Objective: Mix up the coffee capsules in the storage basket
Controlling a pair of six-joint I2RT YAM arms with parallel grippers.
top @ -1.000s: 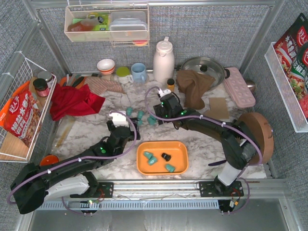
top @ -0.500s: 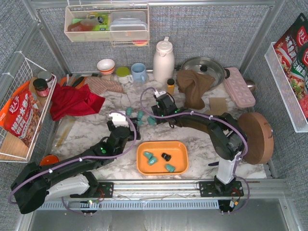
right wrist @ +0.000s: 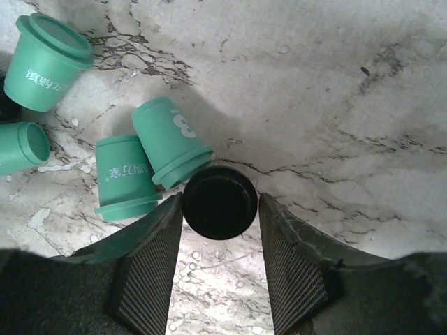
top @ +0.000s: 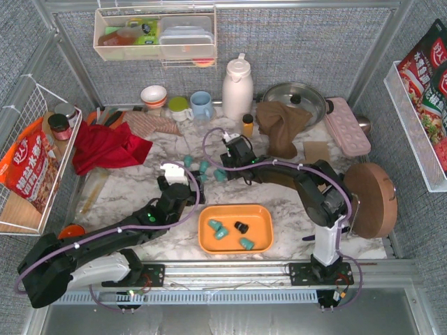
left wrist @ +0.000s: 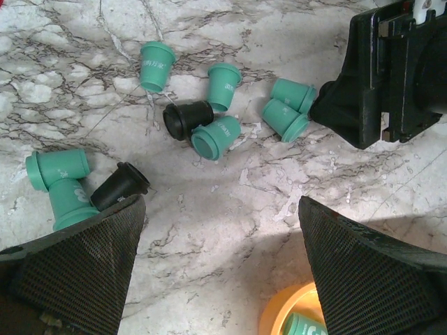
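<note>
White-veined marble table [top: 126, 192] inside a grey mesh enclosure. I take the storage basket [top: 260, 222] as my mark; it sits at the near edge, between the two arm bases. In it I count three teal coffee capsules [top: 221, 234] and one black one, two of the teal ones lying against each other.

A loose scatter of capsules [left wrist: 218, 136] lies on the table beyond the basket's far-left corner, mostly teal and tipped on their sides, with two black ones among them.

My left tool [left wrist: 220, 206] hangs over the table just off that same corner, with its fingers spread wide and nothing between them.

My right tool [right wrist: 220, 201] is down at the right end of the scatter, beyond the basket's far edge. A black capsule [right wrist: 218, 209] stands between its fingers. Both pads are still closing on its sides, so I do not read it as clamped yet. Two teal pods [right wrist: 150, 164] lie against that capsule on its left.
</note>
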